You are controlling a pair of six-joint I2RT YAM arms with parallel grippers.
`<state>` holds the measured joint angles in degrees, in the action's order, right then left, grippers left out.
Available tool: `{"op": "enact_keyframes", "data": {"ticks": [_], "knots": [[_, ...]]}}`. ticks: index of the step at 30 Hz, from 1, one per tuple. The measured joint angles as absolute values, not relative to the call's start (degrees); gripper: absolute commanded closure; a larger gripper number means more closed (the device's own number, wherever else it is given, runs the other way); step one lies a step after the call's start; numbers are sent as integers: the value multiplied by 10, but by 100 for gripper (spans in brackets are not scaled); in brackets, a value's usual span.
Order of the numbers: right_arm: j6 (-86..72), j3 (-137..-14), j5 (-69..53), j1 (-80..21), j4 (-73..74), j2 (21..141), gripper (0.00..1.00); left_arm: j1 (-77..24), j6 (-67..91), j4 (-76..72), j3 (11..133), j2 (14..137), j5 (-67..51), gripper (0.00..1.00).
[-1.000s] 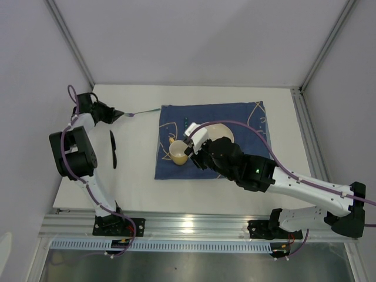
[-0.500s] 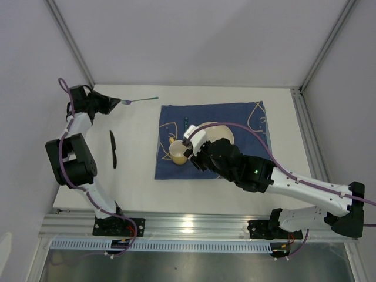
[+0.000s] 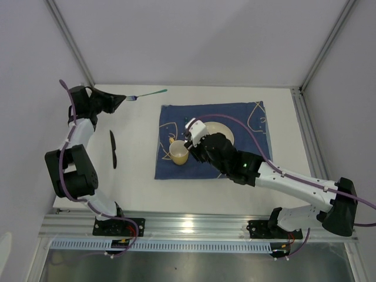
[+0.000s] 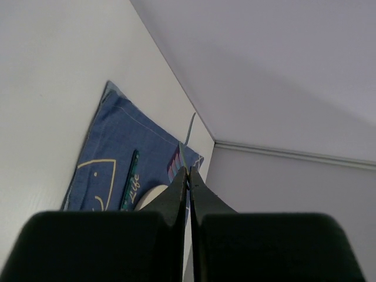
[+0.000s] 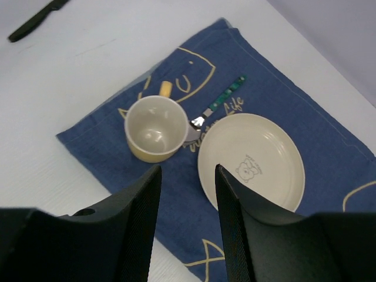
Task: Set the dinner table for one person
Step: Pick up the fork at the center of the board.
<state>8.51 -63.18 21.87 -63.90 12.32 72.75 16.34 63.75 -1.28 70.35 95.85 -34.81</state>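
Blue cloth (image 5: 311,100), round cream plate (image 5: 251,161) — yellow cup (image 5: 155,128)

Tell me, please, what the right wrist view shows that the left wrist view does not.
Only the right wrist view shows the yellow cup, the black knife and the open right claw. Only the left wrist view shows the left claw shut on the fork, with the wall corner behind. Both show the blue cloth, the green-handled spoon, the plate (just its edge in the left wrist view) and the white dinner table.
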Motion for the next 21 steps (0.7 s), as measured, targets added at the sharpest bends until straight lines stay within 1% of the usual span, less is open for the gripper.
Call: {"op": "enact_keyframes", "data": {"ticks": [6,7,10,13,16,21], "knots": [[86,-617,215,-572,81,733,45,135,655,-29,665,918,-353,100],[86,-617,209,-558,69,736,43,131,657,-31,659,913,-353,100],[85,-615,188,-504,31,747,40,117,662,-37,638,898,-353,100],[74,-615,158,-452,-6,769,40,102,672,-44,621,883,-352,100],[55,-624,122,-408,-34,818,40,82,678,-49,613,872,-351,100],[26,-660,76,-388,-48,917,40,39,690,-57,604,856,-348,100]]}}
